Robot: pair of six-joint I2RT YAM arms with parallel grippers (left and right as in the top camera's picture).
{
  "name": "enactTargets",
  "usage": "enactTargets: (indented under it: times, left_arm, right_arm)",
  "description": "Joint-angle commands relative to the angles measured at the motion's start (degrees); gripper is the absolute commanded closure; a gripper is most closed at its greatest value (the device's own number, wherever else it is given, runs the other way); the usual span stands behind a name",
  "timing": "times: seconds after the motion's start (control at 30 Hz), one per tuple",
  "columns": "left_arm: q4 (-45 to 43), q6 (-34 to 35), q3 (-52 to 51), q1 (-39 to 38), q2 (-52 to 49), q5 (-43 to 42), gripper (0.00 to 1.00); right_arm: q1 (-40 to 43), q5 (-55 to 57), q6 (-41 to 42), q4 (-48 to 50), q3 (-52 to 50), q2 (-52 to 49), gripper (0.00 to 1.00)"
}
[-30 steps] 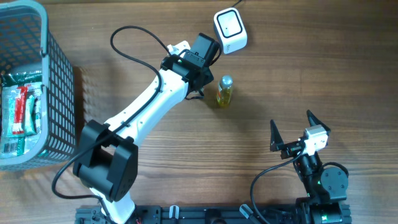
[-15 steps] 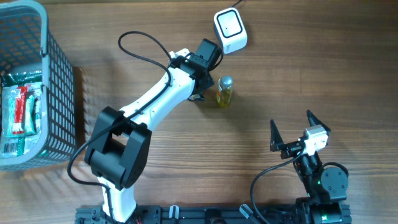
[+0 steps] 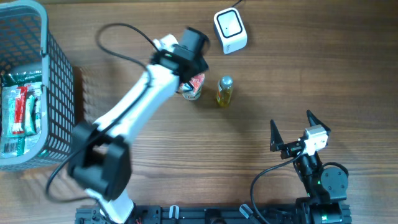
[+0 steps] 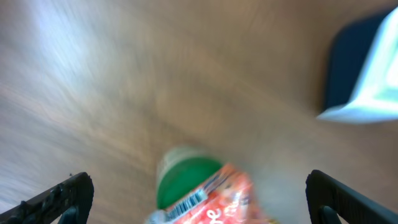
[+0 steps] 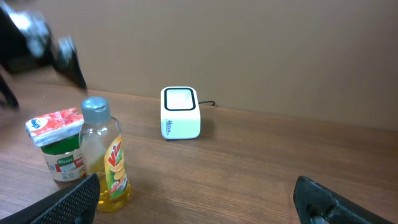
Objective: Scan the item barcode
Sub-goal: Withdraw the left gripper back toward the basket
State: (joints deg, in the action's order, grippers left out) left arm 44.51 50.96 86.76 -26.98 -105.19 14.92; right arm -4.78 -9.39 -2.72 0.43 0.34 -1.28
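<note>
Item is a small jar [image 3: 194,87] with a green lid, a red-and-white packet lying on top and a label on the side. It stands upright on the worktop [image 3: 186,155], right under the left claw [image 4: 199,186], between its spread fingers with a gap on both sides. The barcode strip [image 4: 186,202] shows on the packet but is blurred. The scanner [image 3: 230,30] is a white box with its window face up. It sits ahead of the claw, off to its right, clear of the jar.

Bright, even light; left-wrist motion blur
</note>
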Motion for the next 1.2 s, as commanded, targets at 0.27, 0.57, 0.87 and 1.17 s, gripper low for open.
enactTargets:
  times: [0.27, 0.57, 0.87, 1.17]
  left_arm:
    - [-0.72, -32.61, 4.83, 19.12, 27.74, 4.7, 0.0]
    - [-5.75, -52.28, 4.81, 41.35, 38.25, 4.68, 0.0]
    - [3.37, -55.28, 4.74, 61.57, 29.81, 0.11, 0.0]
    - [6.45, -63.56, 4.74, 66.18, 14.75, -5.49, 0.0]
  right_arm:
    - [0.24, -0.13, -0.26, 0.28, -0.04, -0.02, 0.0]
    - [0.24, -0.13, -0.26, 0.28, -0.04, -0.02, 0.0]
    - [0.24, -0.13, -0.26, 0.28, -0.04, -0.02, 0.0]
    - [0.24, -0.13, -0.26, 0.28, -0.04, -0.02, 0.0]
